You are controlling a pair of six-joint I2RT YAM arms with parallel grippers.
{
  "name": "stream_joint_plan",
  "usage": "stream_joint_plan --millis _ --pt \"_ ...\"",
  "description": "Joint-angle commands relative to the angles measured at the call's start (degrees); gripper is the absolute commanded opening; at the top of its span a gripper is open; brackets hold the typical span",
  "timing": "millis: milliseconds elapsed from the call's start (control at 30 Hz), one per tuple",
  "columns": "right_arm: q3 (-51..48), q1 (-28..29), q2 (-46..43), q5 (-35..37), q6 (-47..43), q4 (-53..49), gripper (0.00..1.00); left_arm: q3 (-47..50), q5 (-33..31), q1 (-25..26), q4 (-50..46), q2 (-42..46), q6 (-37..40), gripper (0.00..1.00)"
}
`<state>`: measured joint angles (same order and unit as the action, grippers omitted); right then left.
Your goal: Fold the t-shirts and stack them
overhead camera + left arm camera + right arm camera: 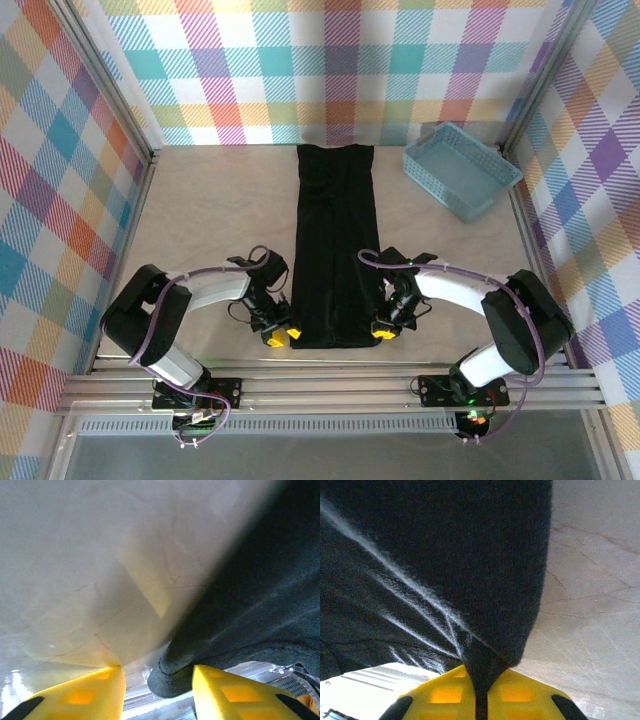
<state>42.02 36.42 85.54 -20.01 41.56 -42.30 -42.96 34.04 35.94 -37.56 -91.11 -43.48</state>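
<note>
Cloth is pinched in my right gripper. The yellow fingers are pressed together down to a slit at the bottom of the wrist frame. Between them they hold the near right corner of the t-shirt, and the black fabric rises out of them with creases fanning toward the upper left.

My left gripper has its fingers apart. The shirt's other near corner, a rolled dark edge, lies in the gap between them at the bottom of that frame, and I judge it not yet clamped.

Seen from above, the shirt is a long narrow strip running from my grippers, low in the frame, straight up the middle across the pale surface. A light-blue basket stands at the upper right, well apart from the shirt.

I expect the cloth to be light, soft and quite limp. It should sag between the two corners and drag a little on the surface. The strip looks to be several layers, so each pinch should take all of them at the hem corners, or the lower layers may slide out and spoil the fold.
</note>
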Motion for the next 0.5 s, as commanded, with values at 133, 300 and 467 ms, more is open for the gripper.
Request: stream_joint_plan --millis 133,300,467 --pt "-0.8 0.3 -1.31 -0.97 0.89 -2.04 0.05 -4.54 0.32 4.99 4.43 -4.69 -0.81 0.25" --pt "-0.8 0.35 -2.63 -1.63 0.47 -3.61 0.0 -4.79 -1.78 5.15 1.43 -3.4 -0.49 0.02" --pt "-1.42 0.45 -3.27 -3.83 -1.61 -7.79 0.0 -3.89 0.75 5.3 -2.4 -2.04 2.38 0.0"
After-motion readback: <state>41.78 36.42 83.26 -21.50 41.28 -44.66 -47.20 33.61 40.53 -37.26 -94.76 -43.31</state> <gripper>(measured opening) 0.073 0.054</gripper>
